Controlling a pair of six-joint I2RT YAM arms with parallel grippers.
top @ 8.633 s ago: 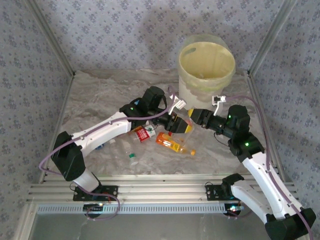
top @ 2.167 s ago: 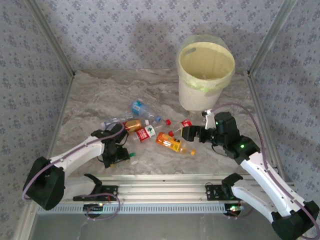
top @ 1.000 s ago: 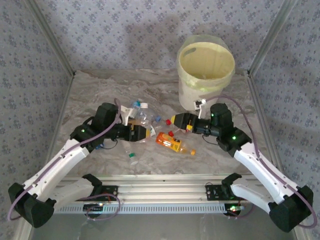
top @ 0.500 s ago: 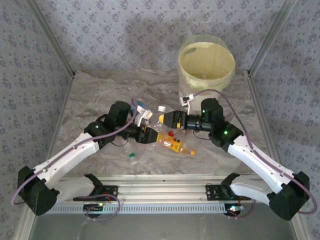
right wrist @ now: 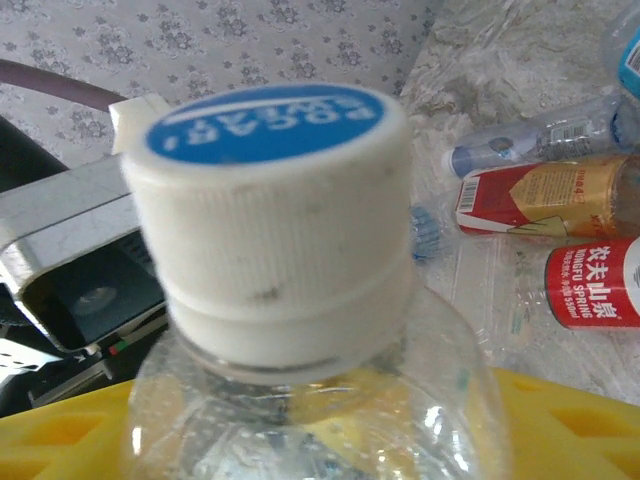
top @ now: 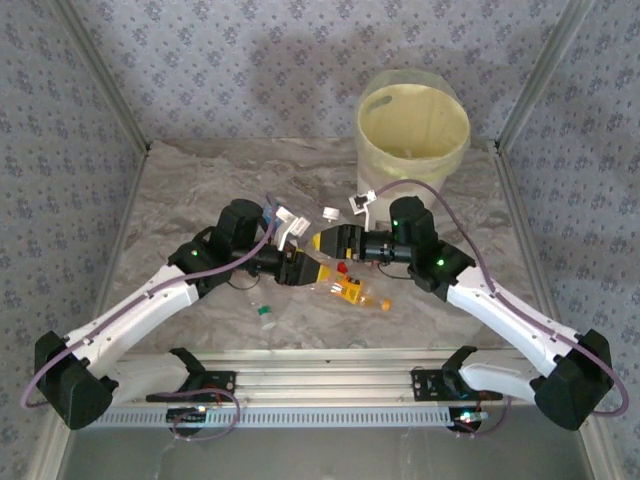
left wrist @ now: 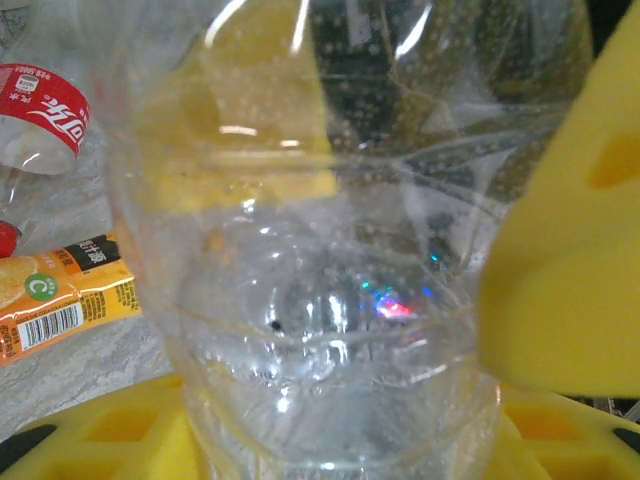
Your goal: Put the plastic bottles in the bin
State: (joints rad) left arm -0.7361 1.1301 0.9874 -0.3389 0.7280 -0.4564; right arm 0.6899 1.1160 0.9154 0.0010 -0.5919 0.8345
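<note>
Hiding much of the table [left wrist: 90, 375], clear bottle [left wrist: 330, 300] in left jaws.

Arm links: smooth white shells on the left arm [top: 130, 310] and the right arm [top: 500, 315].
Joint housings: black, blocky, with rounded corners [top: 65, 365].
Status lights: one small green light [top: 192, 256] on a black housing of each arm.
Cables: a mauve cable [top: 470, 215] looped along the outside of each arm.
Left gripper [top: 310, 268]: black body, bright yellow fingers [left wrist: 560, 270] with moulded rectangular recesses.
Right gripper [top: 325, 243]: same black body and yellow fingers.
Wrist camera mounts: small white brackets [top: 290, 222].
Bases: black blocks [top: 195, 385].
</note>
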